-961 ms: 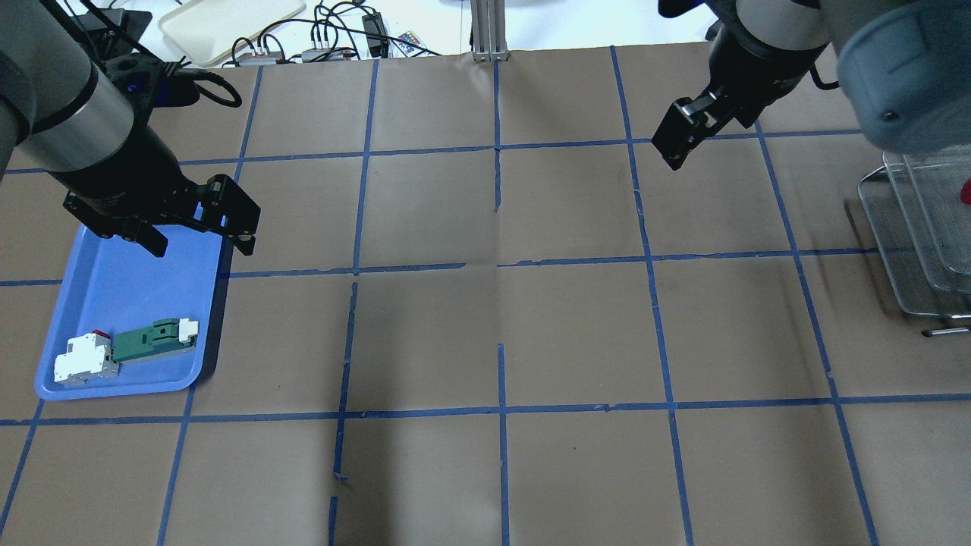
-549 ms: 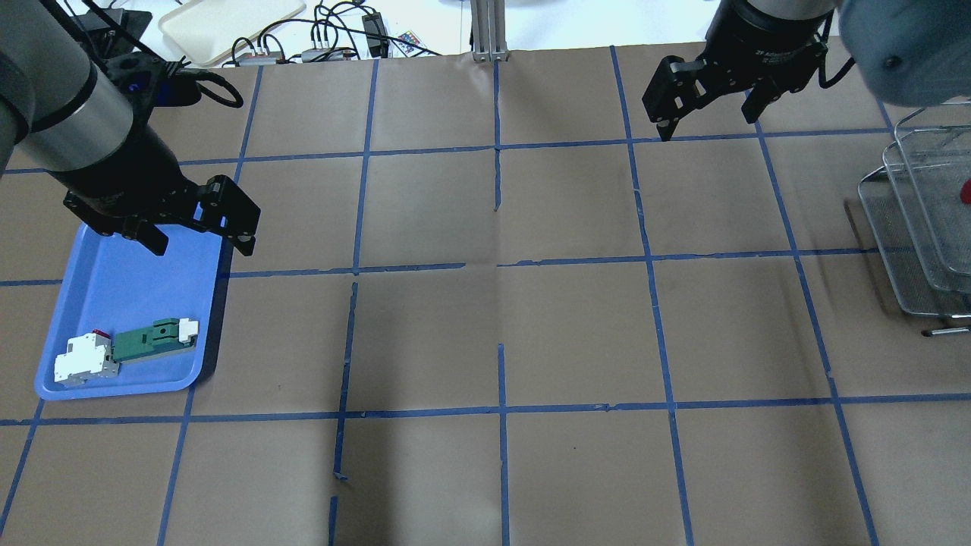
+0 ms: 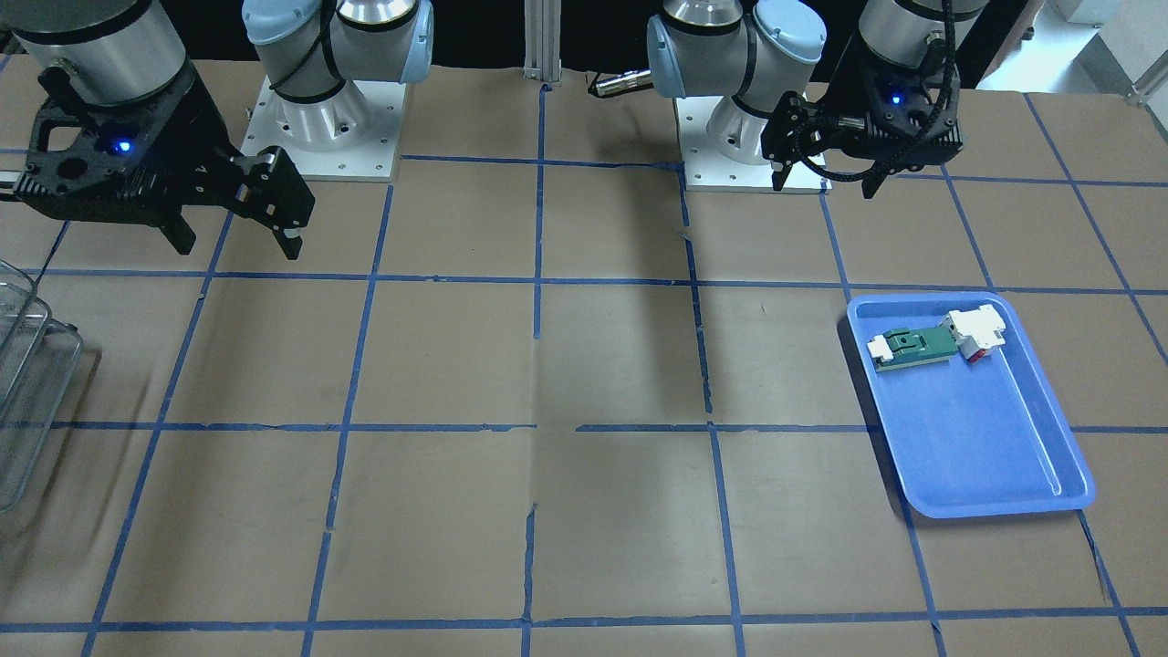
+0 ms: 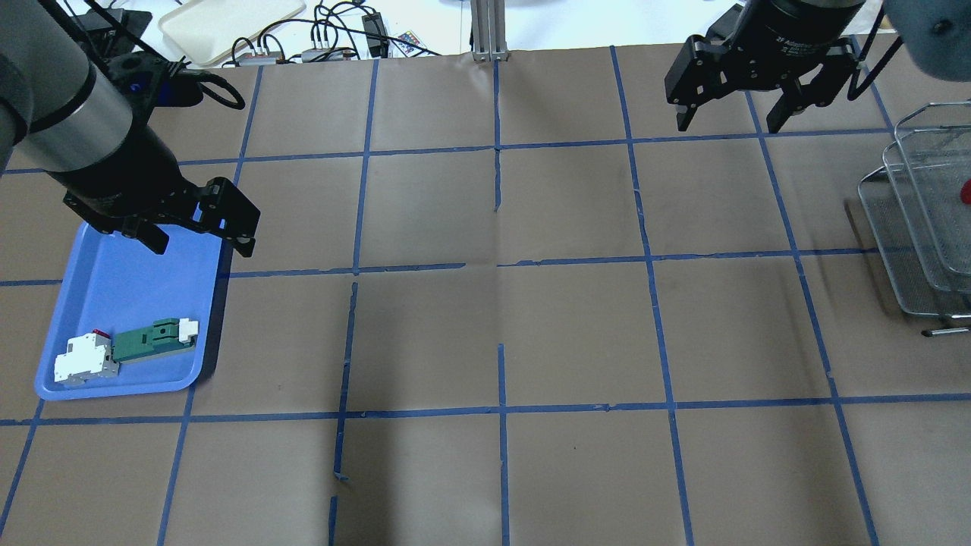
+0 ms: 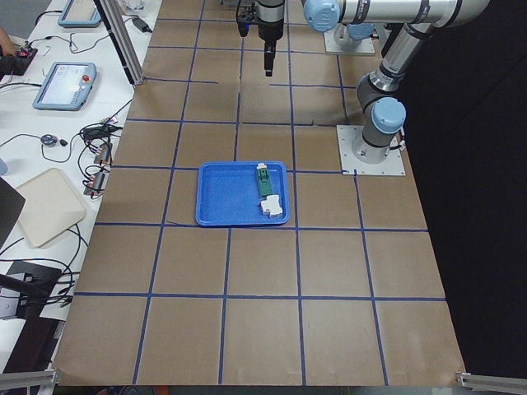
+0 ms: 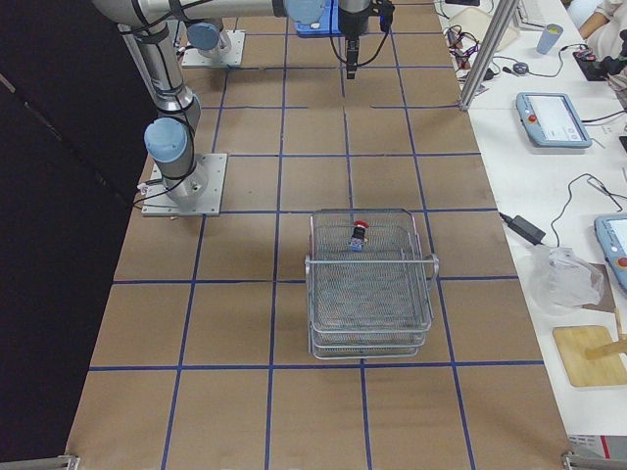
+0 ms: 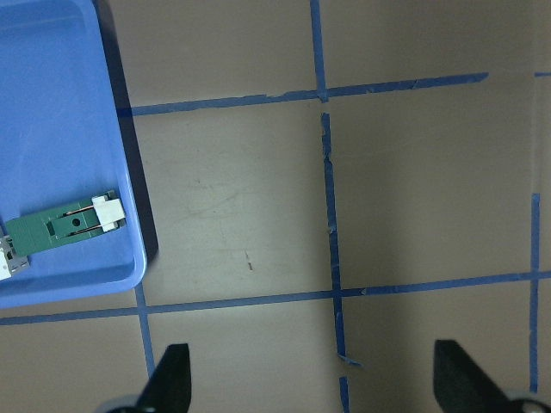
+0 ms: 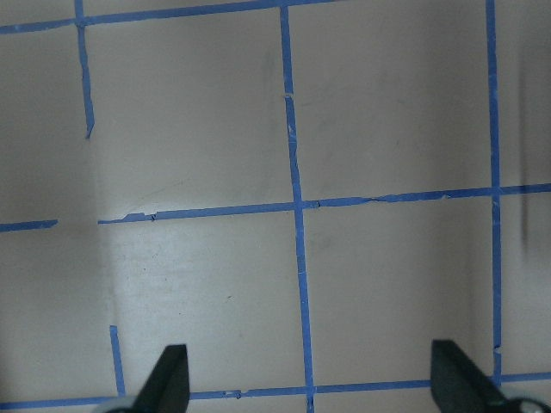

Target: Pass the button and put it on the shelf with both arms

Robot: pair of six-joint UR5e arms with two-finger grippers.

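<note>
The button lies in the top tray of the wire-mesh shelf; only its red cap shows at the right edge of the overhead view, inside the shelf. My right gripper is open and empty, high over the far right of the table, left of the shelf; it also shows in the front view. My left gripper is open and empty above the far end of the blue tray; it also shows in the front view.
The blue tray holds a flat green-and-white part joined to a white-red block at its near end. The shelf stands at the table's right end. Cables and a beige tray lie beyond the far edge.
My right gripper has moved right and toward the far edge, and has turned so both open fingers show side by side. The left arm has not moved.
</note>
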